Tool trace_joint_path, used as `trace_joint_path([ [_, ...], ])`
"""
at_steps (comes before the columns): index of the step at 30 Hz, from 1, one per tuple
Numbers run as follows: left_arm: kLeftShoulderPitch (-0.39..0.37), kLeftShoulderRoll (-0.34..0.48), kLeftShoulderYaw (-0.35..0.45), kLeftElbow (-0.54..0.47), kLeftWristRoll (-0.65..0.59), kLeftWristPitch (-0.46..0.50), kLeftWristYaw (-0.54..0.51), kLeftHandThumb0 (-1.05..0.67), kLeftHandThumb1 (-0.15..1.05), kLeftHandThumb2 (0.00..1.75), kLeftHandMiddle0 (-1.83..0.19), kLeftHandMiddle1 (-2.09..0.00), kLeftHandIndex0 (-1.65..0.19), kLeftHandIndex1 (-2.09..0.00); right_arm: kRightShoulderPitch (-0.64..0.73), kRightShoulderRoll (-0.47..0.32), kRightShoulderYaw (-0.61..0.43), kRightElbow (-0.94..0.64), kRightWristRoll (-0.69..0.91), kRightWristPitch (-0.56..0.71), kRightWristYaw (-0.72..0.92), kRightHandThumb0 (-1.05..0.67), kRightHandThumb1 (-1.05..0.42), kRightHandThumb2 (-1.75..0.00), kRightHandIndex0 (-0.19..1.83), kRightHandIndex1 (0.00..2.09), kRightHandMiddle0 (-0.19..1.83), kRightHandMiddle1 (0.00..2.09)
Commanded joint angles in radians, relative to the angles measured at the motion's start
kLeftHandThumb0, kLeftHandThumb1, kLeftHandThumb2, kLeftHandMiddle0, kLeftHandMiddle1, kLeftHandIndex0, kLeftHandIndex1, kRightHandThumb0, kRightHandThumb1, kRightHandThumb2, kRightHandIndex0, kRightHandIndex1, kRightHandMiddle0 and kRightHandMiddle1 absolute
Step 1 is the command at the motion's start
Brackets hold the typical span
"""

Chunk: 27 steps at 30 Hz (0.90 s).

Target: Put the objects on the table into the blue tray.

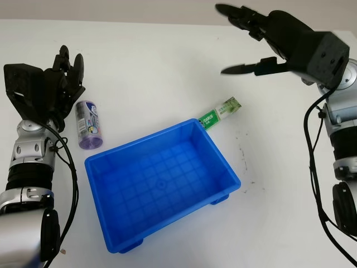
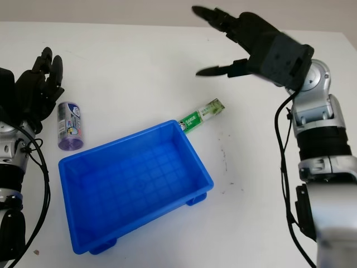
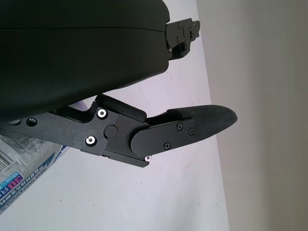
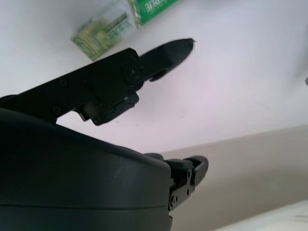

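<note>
Your open right hand (image 1: 254,42), upper right, hovers above the light, stiff green box (image 1: 221,111); pinch its long sides.

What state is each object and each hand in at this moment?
blue tray: upright on the table, nothing inside.
purple packet: lying on the table beside the tray, outside it.
green box: lying on the table at the tray's far corner, outside it.
left hand: open, next to the purple packet.
right hand: open, raised above the green box.
</note>
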Motion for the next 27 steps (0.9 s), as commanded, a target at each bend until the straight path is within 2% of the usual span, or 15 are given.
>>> trace_joint_path([
  [1,-0.010,0.009,-0.003,-0.005,0.002,0.003,-0.007,-0.75,1.05,0.62,0.19,0.00,0.19,0.00,0.030,-0.045,0.049,-0.036,-0.071,-0.050,-0.010,-0.46,-0.77,-0.05,0.28,0.19,0.29,0.19],
  [5,-0.009,0.008,-0.002,-0.005,0.005,-0.002,-0.004,-0.75,1.05,0.63,0.19,0.00,0.19,0.00,0.052,-0.056,0.094,0.007,-0.141,-0.180,-0.066,-0.34,-0.71,-0.05,0.37,0.18,0.43,0.13],
  [7,-0.007,0.006,-0.001,-0.007,0.005,-0.001,0.003,-0.75,1.05,0.62,0.19,0.00,0.19,0.00,0.050,-0.055,0.117,0.055,-0.184,-0.231,-0.113,-0.34,-0.71,-0.05,0.40,0.19,0.46,0.13],
  [14,0.006,0.008,0.002,-0.020,0.000,0.006,0.000,-0.75,1.05,0.61,0.19,0.00,0.19,0.00,0.036,-0.038,0.172,0.162,-0.249,-0.274,-0.160,-0.38,-0.73,-0.06,0.43,0.17,0.50,0.11],
  [19,0.004,0.012,0.003,-0.015,-0.001,0.001,-0.008,-0.76,1.05,0.61,0.19,0.00,0.19,0.00,0.018,-0.039,0.210,0.224,-0.299,-0.321,-0.227,-0.43,-0.77,-0.07,0.53,0.20,0.57,0.13],
  [23,0.002,0.010,0.003,-0.011,0.002,0.003,-0.002,-0.76,1.05,0.60,0.19,0.00,0.19,0.00,0.009,-0.036,0.238,0.275,-0.351,-0.346,-0.318,-0.38,-0.83,-0.07,0.61,0.25,0.63,0.18],
  [24,0.001,0.010,0.003,-0.009,0.002,0.002,-0.002,-0.76,1.05,0.60,0.19,0.00,0.19,0.00,0.006,-0.034,0.242,0.295,-0.356,-0.360,-0.342,-0.38,-0.84,-0.07,0.62,0.31,0.63,0.23],
  [25,0.001,0.010,0.002,-0.008,0.003,0.001,-0.004,-0.76,1.05,0.60,0.19,0.00,0.19,0.00,0.002,-0.033,0.250,0.312,-0.369,-0.373,-0.376,-0.36,-0.86,-0.06,0.57,0.52,0.57,0.40],
  [26,0.001,0.010,0.001,-0.007,0.004,0.000,-0.005,-0.76,1.05,0.60,0.19,0.00,0.19,0.00,-0.002,-0.032,0.256,0.326,-0.379,-0.383,-0.402,-0.36,-0.88,-0.06,0.43,0.91,0.48,0.67],
  [27,0.000,0.011,0.001,-0.004,0.004,-0.001,-0.006,-0.76,1.05,0.60,0.19,0.00,0.19,0.00,-0.005,-0.030,0.261,0.342,-0.387,-0.396,-0.432,-0.36,-0.89,-0.06,0.36,1.08,0.43,0.79],
])
